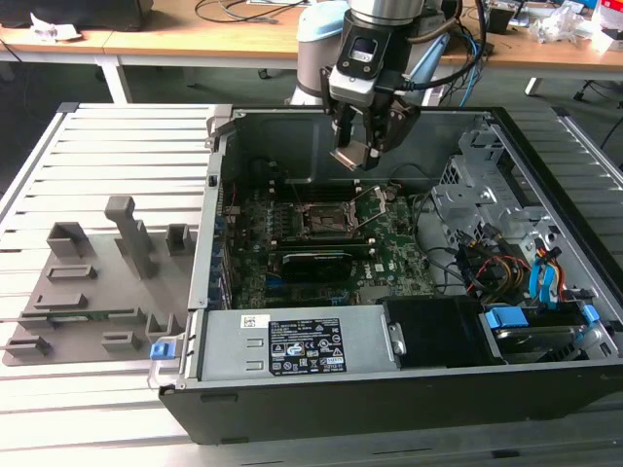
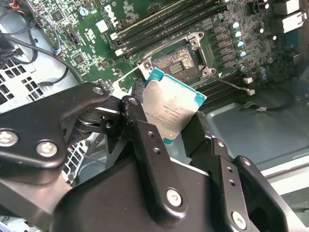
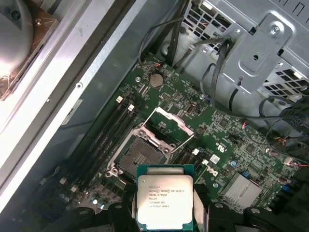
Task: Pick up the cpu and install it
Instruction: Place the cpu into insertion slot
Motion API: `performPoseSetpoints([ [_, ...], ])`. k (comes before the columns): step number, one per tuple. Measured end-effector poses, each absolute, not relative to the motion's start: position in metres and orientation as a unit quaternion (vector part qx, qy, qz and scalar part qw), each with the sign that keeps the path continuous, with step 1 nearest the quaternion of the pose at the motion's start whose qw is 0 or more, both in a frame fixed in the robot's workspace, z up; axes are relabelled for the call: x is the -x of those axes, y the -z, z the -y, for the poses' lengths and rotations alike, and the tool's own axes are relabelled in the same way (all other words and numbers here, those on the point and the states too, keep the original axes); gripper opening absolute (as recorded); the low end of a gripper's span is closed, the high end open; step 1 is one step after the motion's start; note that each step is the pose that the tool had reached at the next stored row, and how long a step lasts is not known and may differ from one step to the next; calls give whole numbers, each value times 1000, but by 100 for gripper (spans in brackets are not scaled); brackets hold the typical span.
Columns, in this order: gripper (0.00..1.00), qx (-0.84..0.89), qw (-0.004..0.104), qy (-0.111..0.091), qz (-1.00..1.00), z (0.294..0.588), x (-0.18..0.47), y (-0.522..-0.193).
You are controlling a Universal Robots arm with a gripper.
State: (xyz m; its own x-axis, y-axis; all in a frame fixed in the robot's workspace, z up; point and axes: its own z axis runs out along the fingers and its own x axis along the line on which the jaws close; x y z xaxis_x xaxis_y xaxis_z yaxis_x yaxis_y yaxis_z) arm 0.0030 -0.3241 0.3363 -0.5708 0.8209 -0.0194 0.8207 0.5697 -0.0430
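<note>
Cpu (image 2: 170, 107), one flat square chip, silvery metal top edged in green, no long axis, top face tilted toward the cameras in both wrist views, pinched at opposite edges between the two black jaws of one gripper (image 1: 364, 154), upper centre of the exterior view, held clear above one open socket (image 1: 321, 222) on the motherboard (image 1: 394, 255)

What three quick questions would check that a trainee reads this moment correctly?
1. Multiple choice: what does the claw grip? A) a memory stick B) the cpu C) a cable
2. True or false: the cpu is already seated in the socket.
3. Short answer: is the socket on the motherboard empty or occupied?

Key: 1 B. 2 False; the cpu is held in the air above the board. 3 Empty, with its frame lifted open.
</note>
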Motion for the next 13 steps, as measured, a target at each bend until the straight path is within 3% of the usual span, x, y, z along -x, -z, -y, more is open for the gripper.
performPoseSetpoints([
  [13,55,506,2,-24,862,324,-3,-336],
])
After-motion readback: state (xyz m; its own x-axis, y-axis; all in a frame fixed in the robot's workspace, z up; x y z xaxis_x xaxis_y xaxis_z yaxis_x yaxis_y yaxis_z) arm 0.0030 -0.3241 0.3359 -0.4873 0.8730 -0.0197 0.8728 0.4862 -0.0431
